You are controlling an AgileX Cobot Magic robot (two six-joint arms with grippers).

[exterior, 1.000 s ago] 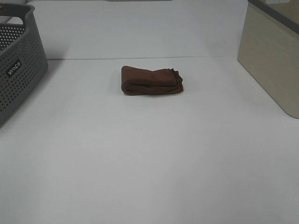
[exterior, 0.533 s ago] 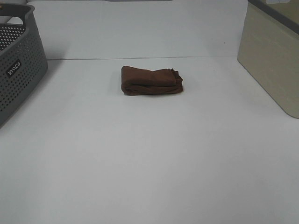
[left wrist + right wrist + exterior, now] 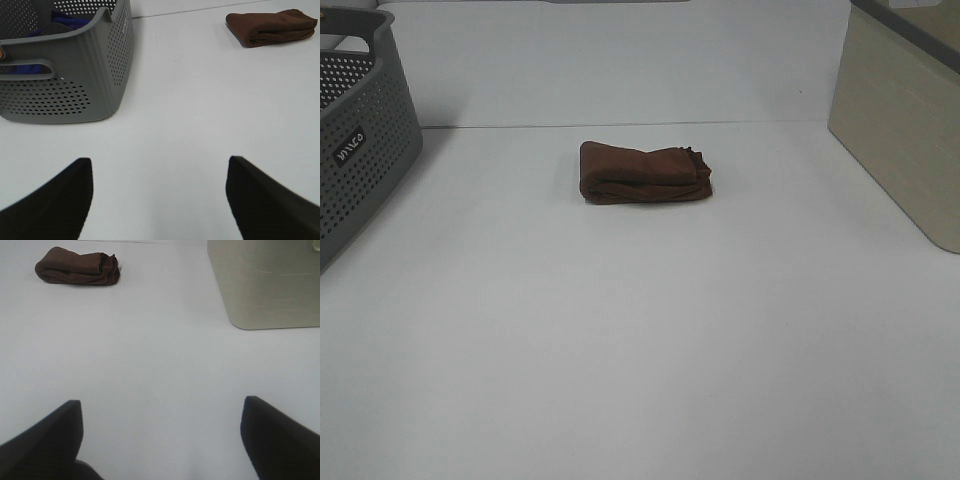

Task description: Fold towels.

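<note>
The dark brown towel (image 3: 645,173) lies folded into a small thick bundle on the white table, at the centre back in the exterior high view. It also shows in the left wrist view (image 3: 272,27) and in the right wrist view (image 3: 78,266). My left gripper (image 3: 159,197) is open and empty, far from the towel, near the grey basket. My right gripper (image 3: 161,437) is open and empty, also far from the towel. Neither arm shows in the exterior high view. No white tag is visible.
A grey perforated basket (image 3: 360,140) stands at the left edge; in the left wrist view (image 3: 75,95) it holds something blue. A beige bin (image 3: 905,125) stands at the right, also in the right wrist view (image 3: 265,282). The white table (image 3: 640,330) spreads in front.
</note>
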